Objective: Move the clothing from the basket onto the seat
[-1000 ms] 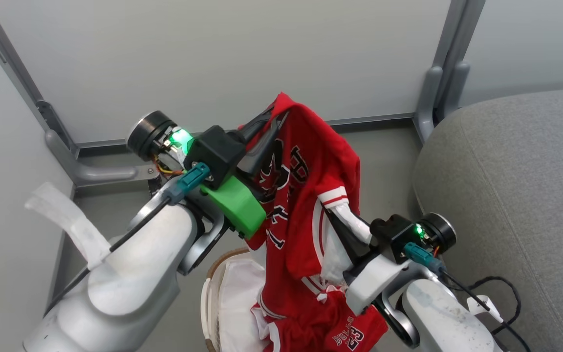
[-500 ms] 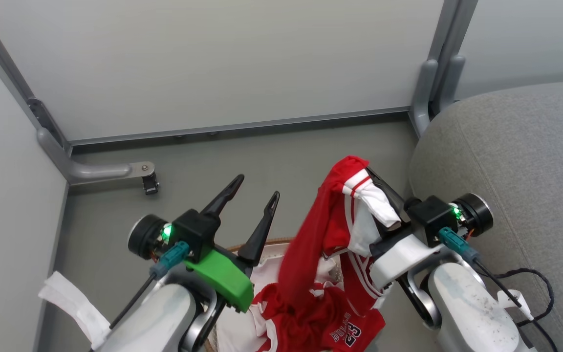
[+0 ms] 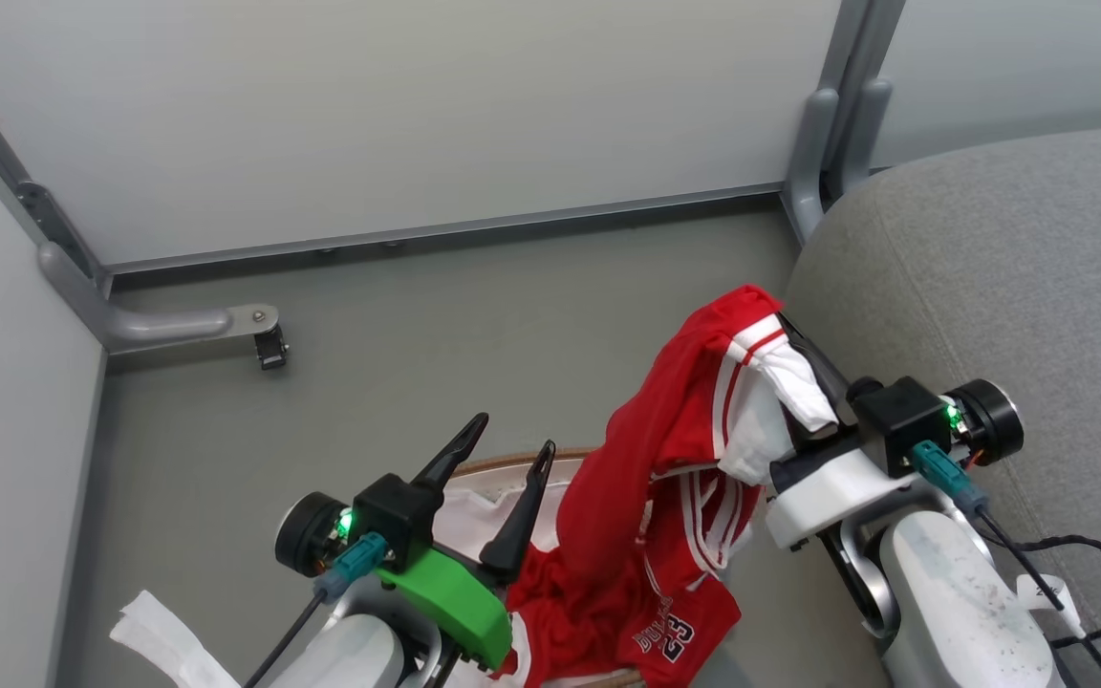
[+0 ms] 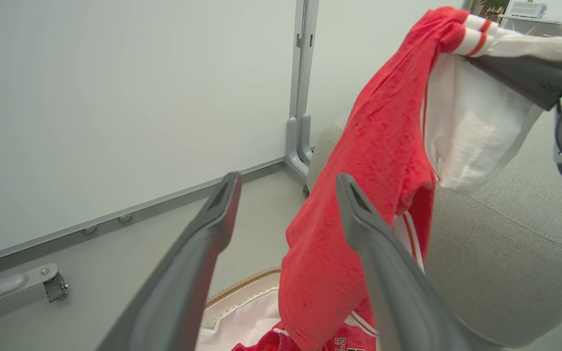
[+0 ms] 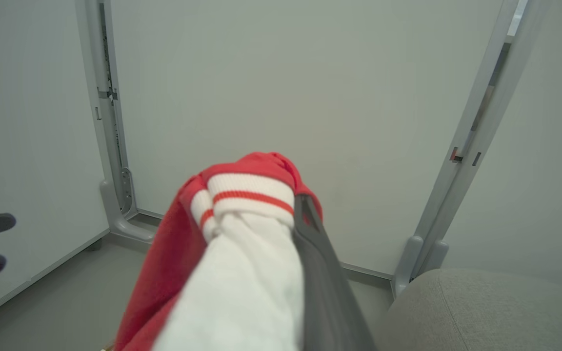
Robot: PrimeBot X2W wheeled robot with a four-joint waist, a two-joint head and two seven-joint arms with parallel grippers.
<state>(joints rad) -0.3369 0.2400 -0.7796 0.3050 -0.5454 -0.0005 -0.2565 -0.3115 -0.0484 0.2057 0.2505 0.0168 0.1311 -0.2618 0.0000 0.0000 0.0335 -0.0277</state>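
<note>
The red clothing hangs from the right gripper, lifted above the basket on the side facing the seat. Its lower part trails down into the basket, and the piece lettered "23" is draped at the basket's rim on that same side.

A second ago the left gripper held the top of the clothing high over the basket. Half a second ago it had already let go. Now it sits lower again, over the basket's far rim, its two fingers spread wide with nothing between them. In the left wrist view the left gripper frames bare floor beyond the basket. The clothing hangs on the basket's seat side, and the seat is behind it.

Over the same second the right gripper has risen from beside the basket and carried the bunched red-and-white hem farther out on the basket's seat side. Part of that shift is the head camera turning.

In the right wrist view one finger of the right gripper shows against the clothing. The other is buried under cloth, so the jaws seem pressed together, pinching the hem. The white liner cloth lies inside the basket, beneath the left gripper.
</note>
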